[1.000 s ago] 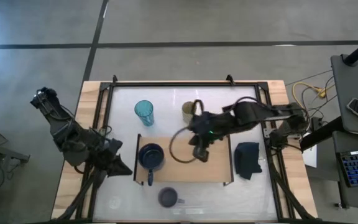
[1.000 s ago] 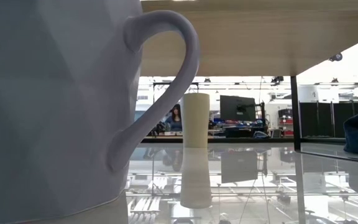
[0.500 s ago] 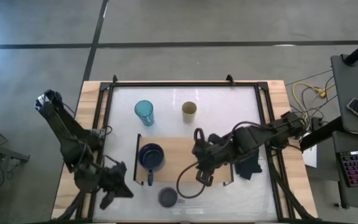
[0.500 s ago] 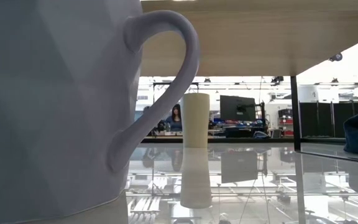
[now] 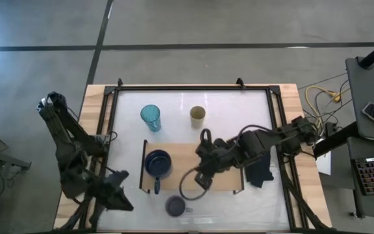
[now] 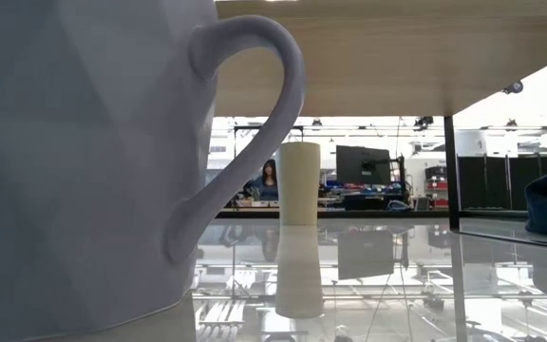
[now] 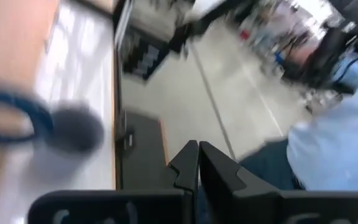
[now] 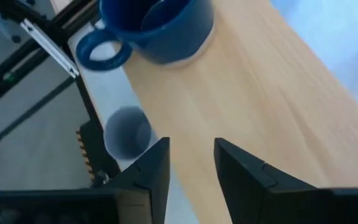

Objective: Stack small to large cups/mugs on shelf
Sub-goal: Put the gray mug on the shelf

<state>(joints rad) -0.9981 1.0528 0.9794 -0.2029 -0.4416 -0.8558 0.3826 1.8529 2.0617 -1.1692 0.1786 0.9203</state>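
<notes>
The navy mug (image 5: 158, 163) stands on the left end of the light-wood shelf (image 5: 229, 179), its handle toward the near edge. The grey-lavender mug (image 5: 175, 207) sits on the white tabletop by the near edge and fills the left of the low view (image 6: 84, 161). The teal tumbler (image 5: 150, 117) and the tan cup (image 5: 198, 116) stand upright beyond the shelf. My right gripper (image 8: 190, 155) hovers open over the shelf board, right of the navy mug (image 8: 157, 25). My left gripper (image 7: 197, 149) is shut, near the table's near-left corner (image 5: 113, 196).
A dark folded cloth (image 5: 260, 166) lies on the table right of the shelf. Black frame rails (image 5: 109, 130) run along the table's sides. The shelf board to the right of the navy mug is bare (image 8: 260, 93). A person sits in the room far behind the tan cup (image 6: 270, 179).
My right gripper has moved from beside the tan cup toward the near edge, across the shelf, and now stands over the shelf's middle. My left arm has drawn back toward the near-left corner. All the cups have stayed where they were.
</notes>
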